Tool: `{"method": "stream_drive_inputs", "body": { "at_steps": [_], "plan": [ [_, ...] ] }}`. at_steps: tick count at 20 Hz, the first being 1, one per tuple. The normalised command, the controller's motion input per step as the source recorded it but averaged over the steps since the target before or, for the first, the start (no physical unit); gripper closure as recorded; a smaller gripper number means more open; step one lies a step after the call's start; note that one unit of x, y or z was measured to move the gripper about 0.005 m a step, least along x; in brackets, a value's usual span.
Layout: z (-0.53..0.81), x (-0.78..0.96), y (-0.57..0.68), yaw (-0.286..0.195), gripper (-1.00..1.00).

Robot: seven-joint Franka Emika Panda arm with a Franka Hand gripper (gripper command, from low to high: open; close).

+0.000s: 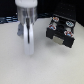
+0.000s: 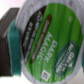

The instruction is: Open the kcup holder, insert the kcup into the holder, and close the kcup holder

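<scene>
The kcup [image 2: 47, 42] fills the wrist view, its foil lid printed green and brown with "Dark Magic" and a white rim. My gripper [image 2: 46, 46] is shut on it; a black finger with a teal pad [image 2: 15, 45] presses its side. In the exterior view my gripper [image 1: 28, 46] hangs blurred over the white table, towards the exterior view's left. The kcup itself is too blurred to pick out there. The dark kcup holder [image 1: 61, 32] stands apart at the exterior view's right, with small coloured pod tops showing on its upper part. I cannot tell whether its drawer is open.
The white table [image 1: 45, 67] spreads around the holder. A dark backdrop [image 1: 10, 12] runs behind the table's far edge.
</scene>
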Motion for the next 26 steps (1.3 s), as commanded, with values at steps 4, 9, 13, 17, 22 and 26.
{"method": "stream_drive_inputs", "body": {
  "at_steps": [4,9,13,17,22,26],
  "plan": [
    [0.7,0.12,0.58,0.014,1.0],
    [0.61,0.12,0.69,0.008,1.0],
    [0.5,0.11,0.68,0.011,1.0],
    [0.44,0.1,0.7,0.005,1.0],
    [0.34,0.13,0.7,0.006,1.0],
    [0.27,0.13,0.69,0.011,1.0]
  ]
}}
